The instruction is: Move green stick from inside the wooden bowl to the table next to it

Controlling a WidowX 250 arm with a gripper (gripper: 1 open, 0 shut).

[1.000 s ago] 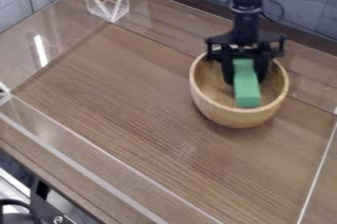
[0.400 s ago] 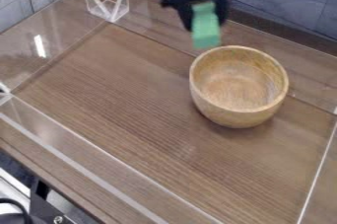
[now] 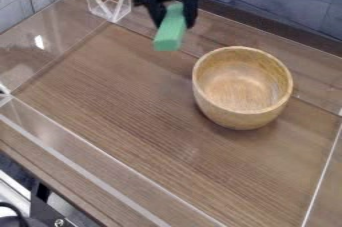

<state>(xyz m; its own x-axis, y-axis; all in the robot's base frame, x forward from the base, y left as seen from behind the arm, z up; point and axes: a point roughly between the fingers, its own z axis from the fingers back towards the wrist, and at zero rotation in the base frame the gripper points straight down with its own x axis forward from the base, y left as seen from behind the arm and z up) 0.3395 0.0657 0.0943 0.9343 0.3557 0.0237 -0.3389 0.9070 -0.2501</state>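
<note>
The green stick is held roughly level in the air above the table, to the upper left of the wooden bowl. My gripper is shut on its far end, black fingers on either side of it. The bowl stands empty at the right side of the table, its pale inside fully in sight. The stick is clear of the bowl's rim and well above the tabletop.
Clear acrylic walls run along the table's edges. A small clear stand sits at the back left corner, close behind the gripper. A grey tiled wall lies behind.
The gripper lifted the green stick out of the bowl, then carried it up and to the left. The bowl now stands empty and has not shifted.
</note>
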